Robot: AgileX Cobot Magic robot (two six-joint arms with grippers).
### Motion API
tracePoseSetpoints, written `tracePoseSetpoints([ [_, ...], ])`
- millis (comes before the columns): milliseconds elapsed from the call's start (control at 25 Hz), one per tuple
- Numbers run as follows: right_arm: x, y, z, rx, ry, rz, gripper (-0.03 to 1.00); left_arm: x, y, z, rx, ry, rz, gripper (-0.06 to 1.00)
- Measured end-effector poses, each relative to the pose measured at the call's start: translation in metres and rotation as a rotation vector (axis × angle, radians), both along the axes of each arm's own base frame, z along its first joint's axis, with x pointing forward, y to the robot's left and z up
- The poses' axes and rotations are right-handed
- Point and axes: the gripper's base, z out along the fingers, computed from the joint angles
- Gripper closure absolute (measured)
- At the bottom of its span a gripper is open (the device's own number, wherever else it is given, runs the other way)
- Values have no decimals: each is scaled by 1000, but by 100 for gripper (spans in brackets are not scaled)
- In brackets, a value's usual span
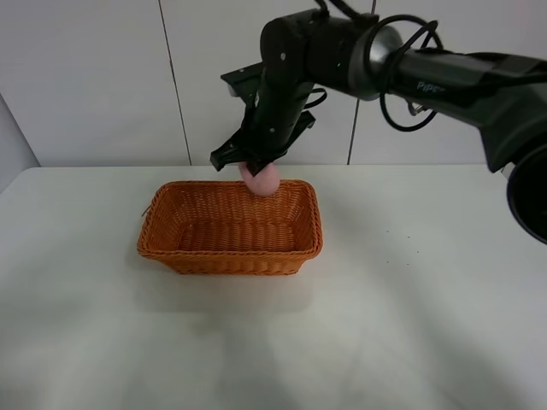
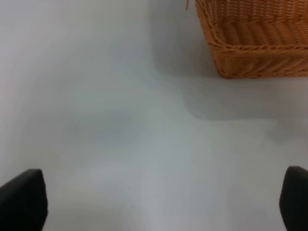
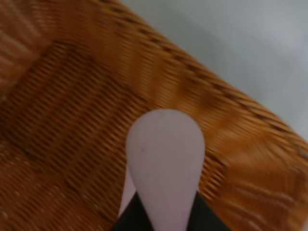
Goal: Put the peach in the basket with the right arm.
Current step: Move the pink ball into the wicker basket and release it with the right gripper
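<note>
I see my right arm (image 1: 376, 60) stretched in, wrist bent steeply down, its hand (image 1: 255, 164) clenched on the peach (image 1: 261, 180), which hangs just over the far rim of the basket (image 1: 231, 256). My left hand (image 2: 159, 197) sits spread wide above the table (image 2: 120, 120).

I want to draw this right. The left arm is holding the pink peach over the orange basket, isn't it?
Not quite: the right arm holds the peach over the basket. The right wrist view shows it pinched in the jaws; the left wrist view shows open jaws holding nothing.
</note>
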Motion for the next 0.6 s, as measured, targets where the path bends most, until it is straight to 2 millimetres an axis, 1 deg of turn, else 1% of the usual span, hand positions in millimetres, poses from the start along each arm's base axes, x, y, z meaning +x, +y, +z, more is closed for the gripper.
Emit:
tracePoseSetpoints([
  [80, 3, 14, -23, 7, -8, 20, 97, 0, 0, 0, 0, 0, 0, -5],
  [160, 8, 22, -47, 18, -3, 25, 97, 0, 0, 0, 0, 0, 0, -5],
  [240, 12, 26, -72, 8, 21, 23, 97, 0, 0, 0, 0, 0, 0, -5],
  [280, 12, 27, -82, 1, 34, 22, 95, 0, 0, 0, 0, 0, 0, -5],
  [320, 13, 28, -91, -9, 52, 21, 91, 0, 0, 0, 0, 0, 0, -5],
  [360, 13, 28, -99, -17, 67, 20, 85, 0, 0, 0, 0, 0, 0, -5],
  [400, 13, 28, -104, -21, 76, 19, 76, 0, 0, 0, 0, 0, 0, -5],
  [520, 12, 29, -106, -20, 86, 17, 44, 0, 0, 0, 0, 0, 0, -5],
  [560, 13, 29, -104, -17, 82, 17, 37, 0, 0, 0, 0, 0, 0, -5],
  [600, 14, 30, -101, -12, 76, 17, 33, 0, 0, 0, 0, 0, 0, -5],
])
